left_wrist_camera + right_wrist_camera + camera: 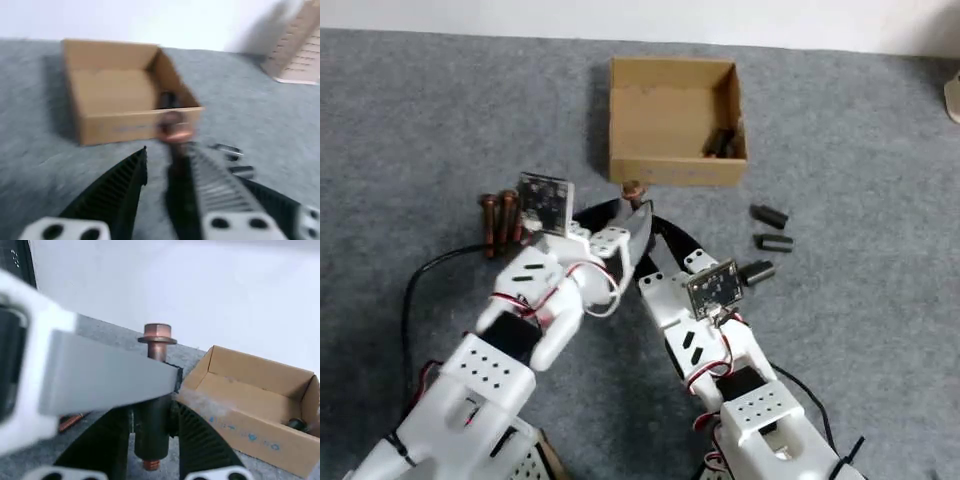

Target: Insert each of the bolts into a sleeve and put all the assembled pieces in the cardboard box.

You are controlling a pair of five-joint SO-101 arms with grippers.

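**Assembled piece upright, box just ahead**

Your right fingers (202, 447) are closed on the sleeve (151, 432), with the bolt (157, 335) through it and its long axis upright. Your left fingers (122, 180) stand apart around it. The cardboard box (670, 172) lies just beyond.

This looks like a small robotics lab or hobby bench rather than a home or shop. The tabletop (420, 120) is covered in plain grey felt and backs onto a bare white wall (720, 20). Two white plastic arms (500, 350) stand on it with bare circuit boards (545, 200) at the wrists, thin red and white wires (705, 375) left exposed, and a black cable (420, 290) trailing loose. Loose hardware lies about as test pieces: copper bolts (498, 220), black sleeves (770, 216) and an open cardboard box (670, 172).
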